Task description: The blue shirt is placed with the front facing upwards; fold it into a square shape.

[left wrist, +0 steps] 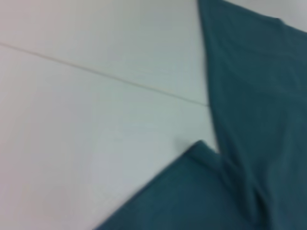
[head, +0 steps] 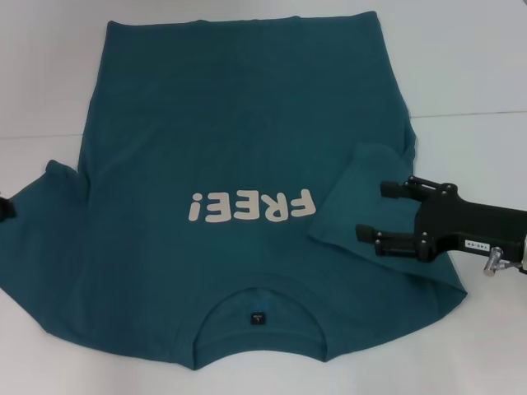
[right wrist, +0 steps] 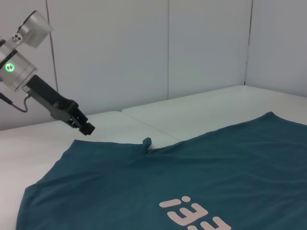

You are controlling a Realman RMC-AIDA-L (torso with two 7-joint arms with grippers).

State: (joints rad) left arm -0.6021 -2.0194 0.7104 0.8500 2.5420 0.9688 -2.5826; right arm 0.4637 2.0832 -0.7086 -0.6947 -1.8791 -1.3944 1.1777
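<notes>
The blue shirt [head: 230,123] lies spread flat on the white table, front up, with white "FREE!" lettering [head: 251,206] and the collar with its dark neck label [head: 258,316] nearest me. Its right sleeve [head: 346,206] is folded inward over the chest. My right gripper [head: 375,211] hovers open at that folded sleeve, nothing between its fingers. Only a dark tip of my left gripper [head: 5,208] shows, at the far left edge beside the left sleeve [head: 49,222]. The right wrist view shows the left gripper [right wrist: 84,125] raised above the shirt's [right wrist: 192,177] far edge. The left wrist view shows the shirt's [left wrist: 254,96] sleeve and side.
The white table [head: 469,74] extends around the shirt, with a thin seam [head: 478,114] running across it. Pale wall panels [right wrist: 206,48] stand behind the table in the right wrist view.
</notes>
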